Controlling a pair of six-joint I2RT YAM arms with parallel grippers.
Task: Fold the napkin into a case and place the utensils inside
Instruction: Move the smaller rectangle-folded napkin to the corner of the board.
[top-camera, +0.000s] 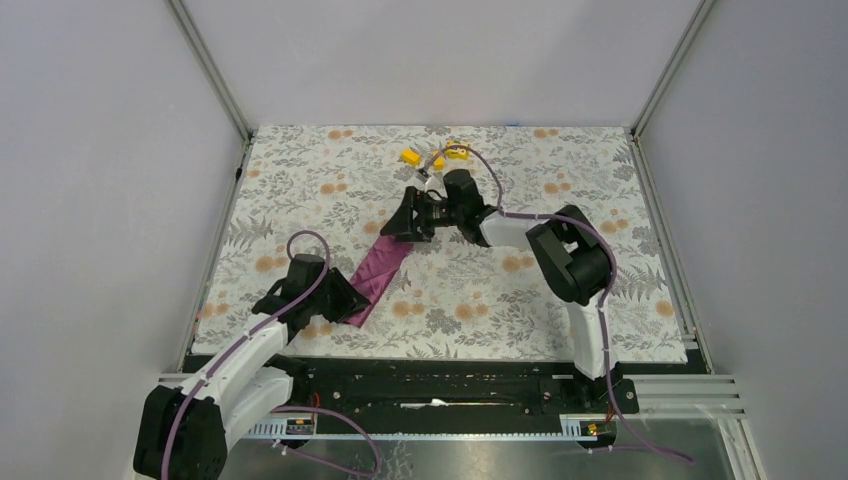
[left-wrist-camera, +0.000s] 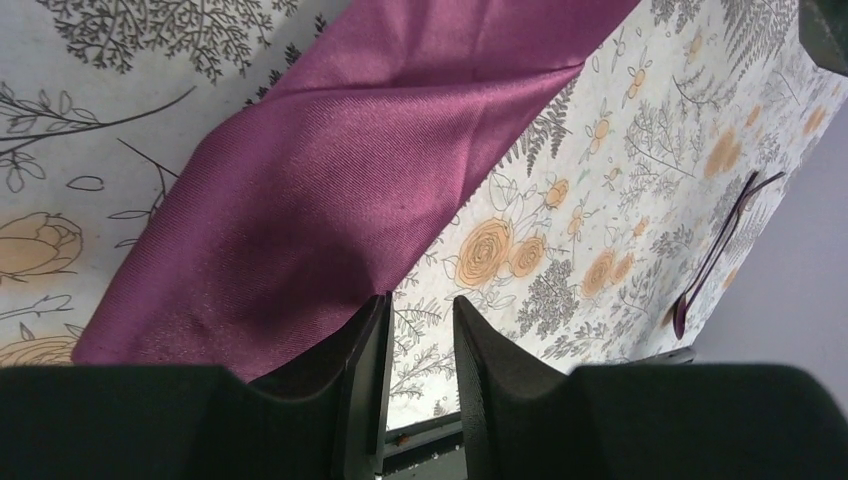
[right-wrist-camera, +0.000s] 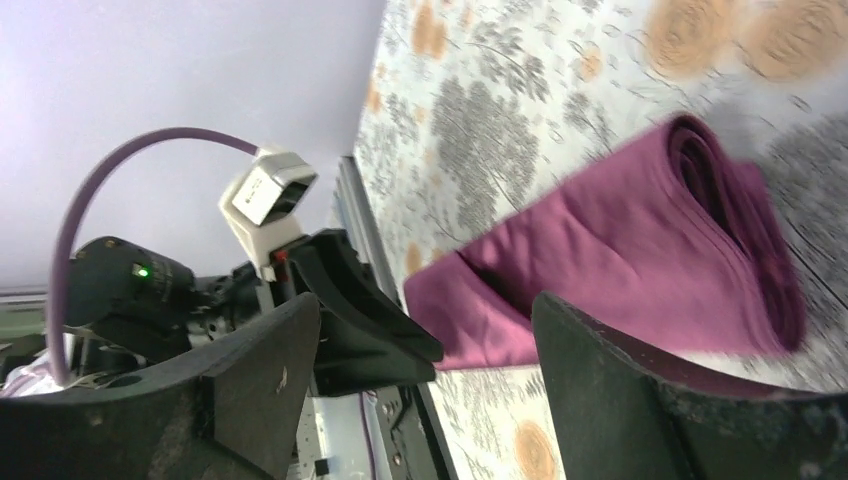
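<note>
Two end effectors, one case, two utensils and a few yellow blocks are listed.

- Case: plum-purple, folded to a narrow strip. It is laid flat on the floral tablecloth, left of the table's centre, and set diagonally from toward the near left corner up to the middle.
- Left end effector: placed at the case's near end, jaws narrowly apart. Bare tablecloth is seen in the gap, and the cloth edge lies just beside one jaw.
- Right end effector: placed at the case's far end, jaws spread wide. The layered fold end lies beyond one of them and nothing is clamped.
- Utensils: slim, dark purple, laid on the tablecloth apart from the case. Spoon or fork cannot be told.
- Yellow blocks: grouped near the far edge.
</note>
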